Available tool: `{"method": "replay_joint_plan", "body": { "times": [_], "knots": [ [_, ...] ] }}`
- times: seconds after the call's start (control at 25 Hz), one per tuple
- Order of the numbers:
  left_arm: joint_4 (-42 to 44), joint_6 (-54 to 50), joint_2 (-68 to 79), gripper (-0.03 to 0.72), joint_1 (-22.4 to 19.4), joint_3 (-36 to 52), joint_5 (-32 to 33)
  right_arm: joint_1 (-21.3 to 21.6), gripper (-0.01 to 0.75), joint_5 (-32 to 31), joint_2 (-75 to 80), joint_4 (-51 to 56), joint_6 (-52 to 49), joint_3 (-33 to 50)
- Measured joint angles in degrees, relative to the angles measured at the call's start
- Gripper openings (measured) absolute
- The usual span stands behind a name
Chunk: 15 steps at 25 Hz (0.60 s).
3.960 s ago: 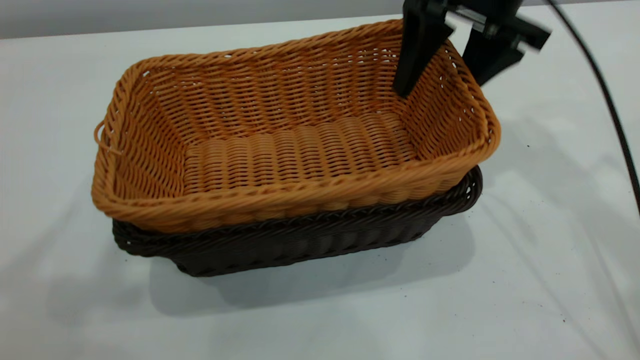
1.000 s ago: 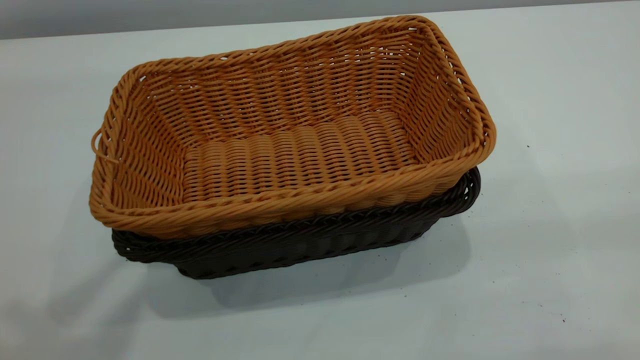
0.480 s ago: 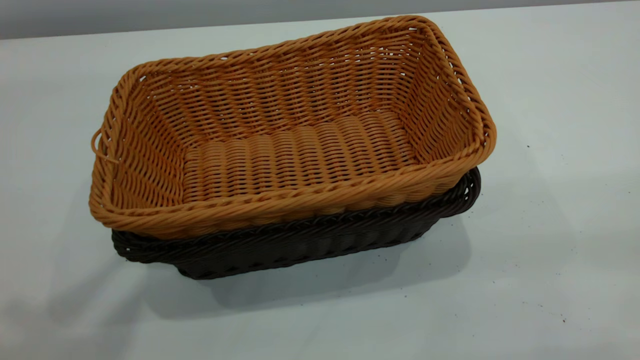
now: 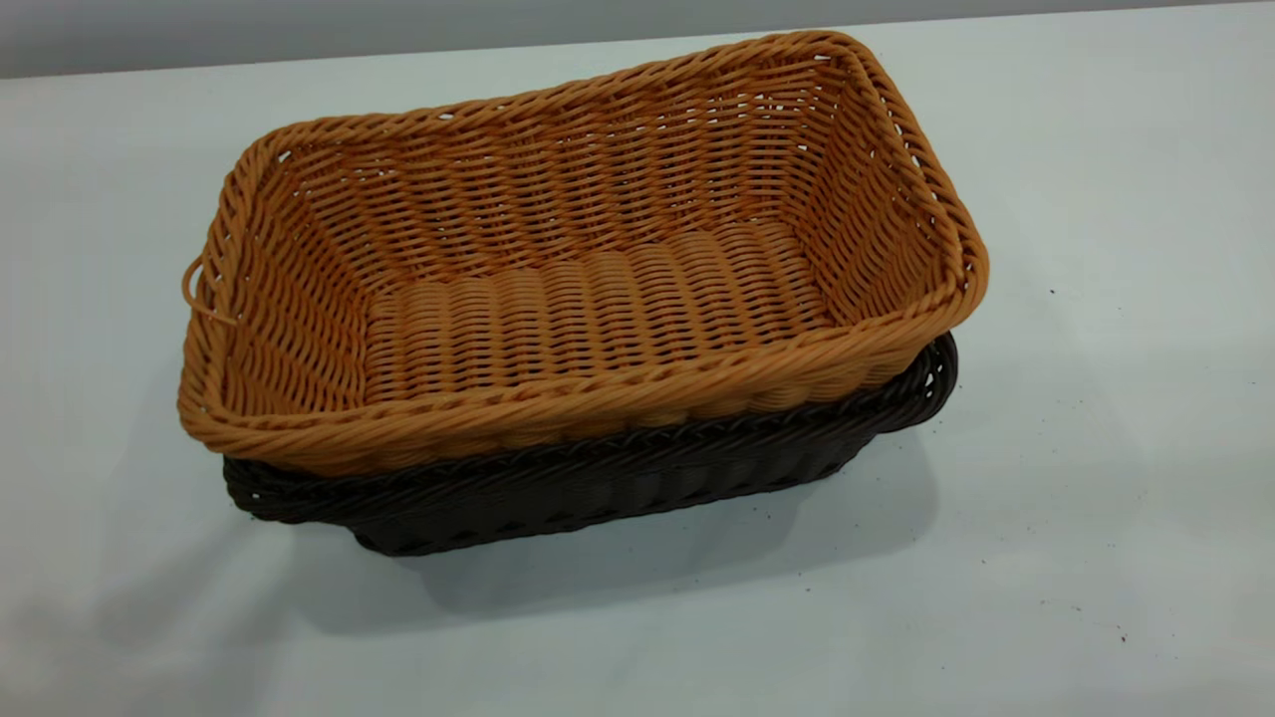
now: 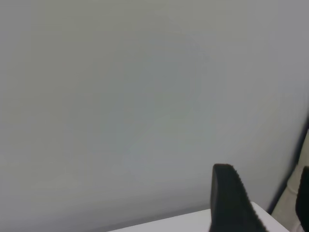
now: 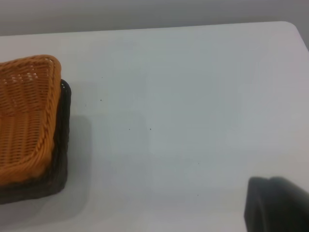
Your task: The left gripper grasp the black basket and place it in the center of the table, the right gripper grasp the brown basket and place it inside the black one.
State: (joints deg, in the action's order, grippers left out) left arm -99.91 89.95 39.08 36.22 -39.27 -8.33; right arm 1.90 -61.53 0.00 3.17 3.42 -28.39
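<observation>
From outside, I see the brown basket [image 4: 583, 264] nested in the black basket [image 4: 598, 488] mid-worktop [image 4: 1096, 498]. Left wrist: left pincer [image 5: 263, 203] parked, fingers seemingly apart. Right wrist: right pincer [image 6: 277, 205] well clear; I cannot tell its state. I'd judge stacking done; hold clear.

exterior: high, close; wrists: farther off; shared by exterior and right wrist: brown basket [image 4: 588, 289]
</observation>
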Motion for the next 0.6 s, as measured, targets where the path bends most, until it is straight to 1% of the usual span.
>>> {"method": "replay_joint_plan", "body": {
  "times": [0.24, 0.48, 0.6],
  "knots": [
    [0.0, 0.0, 0.0, 0.293, 0.0, 0.0, 0.17, 0.0, 0.003, -0.05, 0.0, 0.0, -0.05, 0.0],
    [0.0, 0.0, -0.6, 0.237, 0.0, 0.07, -0.73, 0.0, 0.003, -0.05, 0.0, 0.0, -0.05, 0.0],
    [2.8, 0.0, -1.48, 0.216, 0.0, 0.35, -0.67, 0.0, 0.003, -0.1, 0.0, 0.13, -0.05, 0.0]
  ]
}}
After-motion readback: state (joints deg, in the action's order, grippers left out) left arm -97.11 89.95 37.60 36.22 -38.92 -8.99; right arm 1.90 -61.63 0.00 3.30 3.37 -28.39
